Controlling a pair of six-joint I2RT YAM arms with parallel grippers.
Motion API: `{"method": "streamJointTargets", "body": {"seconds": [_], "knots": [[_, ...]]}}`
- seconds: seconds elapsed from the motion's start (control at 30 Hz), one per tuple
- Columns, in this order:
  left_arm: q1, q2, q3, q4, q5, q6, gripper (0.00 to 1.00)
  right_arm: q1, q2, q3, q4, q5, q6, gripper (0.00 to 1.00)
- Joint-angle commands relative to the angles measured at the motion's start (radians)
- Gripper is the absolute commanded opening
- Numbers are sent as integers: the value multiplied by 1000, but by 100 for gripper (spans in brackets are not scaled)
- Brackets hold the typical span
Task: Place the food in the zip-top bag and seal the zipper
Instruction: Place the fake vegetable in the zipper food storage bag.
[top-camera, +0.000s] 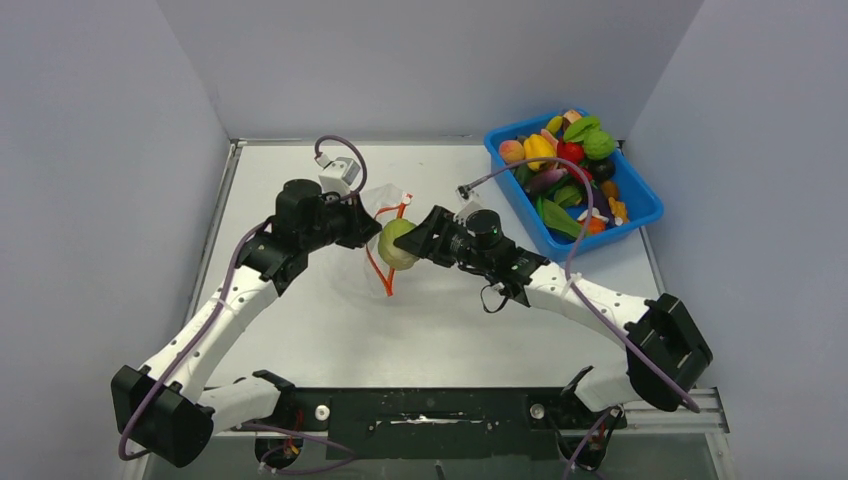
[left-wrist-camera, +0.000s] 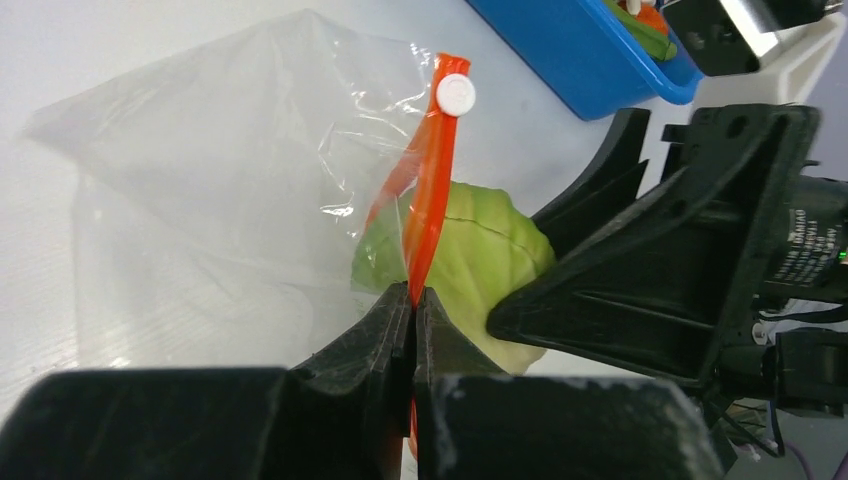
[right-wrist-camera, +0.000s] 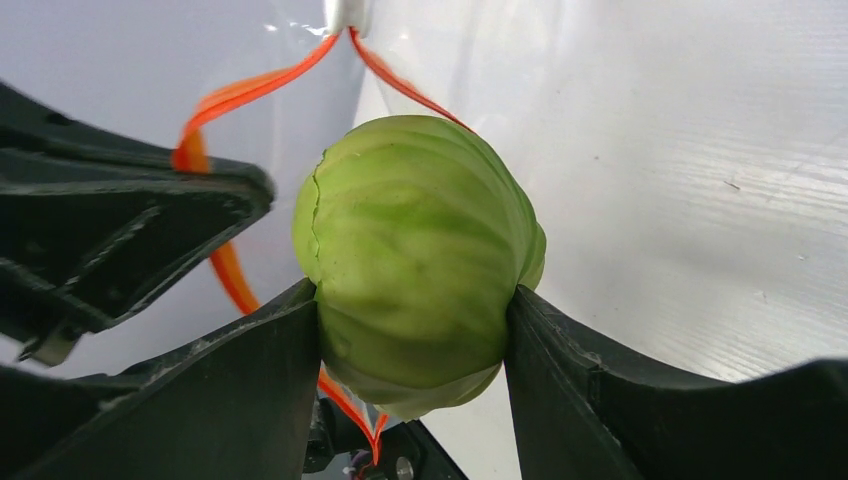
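Observation:
A round green toy cabbage (right-wrist-camera: 415, 250), one piece of the food, is clamped between the fingers of my right gripper (right-wrist-camera: 412, 310), which is shut on it. It hangs at the mouth of the clear zip-top bag (left-wrist-camera: 230, 170), between the two parted orange-red halves of the zipper (right-wrist-camera: 240, 90). My left gripper (left-wrist-camera: 413, 295) is shut on one half of the zipper (left-wrist-camera: 432, 190) and holds it up, with the white slider (left-wrist-camera: 456, 95) at the strip's far end. From above, the cabbage (top-camera: 397, 243) sits between left gripper (top-camera: 365, 228) and right gripper (top-camera: 410, 240).
A blue tub (top-camera: 640, 205) at the back right holds several more toy fruits and vegetables (top-camera: 560, 160). The bag's body hangs over the white table (top-camera: 300, 310) from the left gripper. Grey walls close in the table on three sides.

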Motion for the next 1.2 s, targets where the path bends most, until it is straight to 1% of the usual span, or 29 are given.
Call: {"method": "streamJointTargets", "body": {"seconds": [0.0, 0.17, 0.3, 0.5, 0.57, 0.67, 0.73, 0.83, 1.0, 1.1, 1.17], "knots": [[-1, -1, 4, 72, -9, 21, 0, 17, -89, -12, 178, -30, 2, 40], [-1, 11, -6, 72, -4, 14, 0, 25, -70, -14, 204, -39, 21, 40], [-3, 12, 10, 85, 29, -3, 0, 25, -36, -12, 219, -61, 79, 40], [-3, 15, 36, 85, 73, -17, 0, 22, 7, 33, 34, 35, 117, 39], [-2, 12, 31, 100, 92, -29, 0, 26, 8, 58, -18, 75, 97, 39], [2, 7, 14, 132, 131, -58, 0, 32, 23, 127, -153, 153, 52, 40], [5, 5, -2, 157, 148, -77, 0, 31, 15, 136, -181, 162, 42, 40], [6, 9, -16, 157, 125, -73, 0, 31, -30, 101, -127, 156, 39, 40], [6, 18, -27, 131, 74, -45, 0, 26, -131, -17, 113, 66, 78, 39], [7, 26, -28, 127, 62, -39, 0, 25, -142, -39, 190, 29, 86, 38], [6, 30, -27, 127, 65, -41, 0, 27, -122, -39, 233, -23, 96, 38]]}}
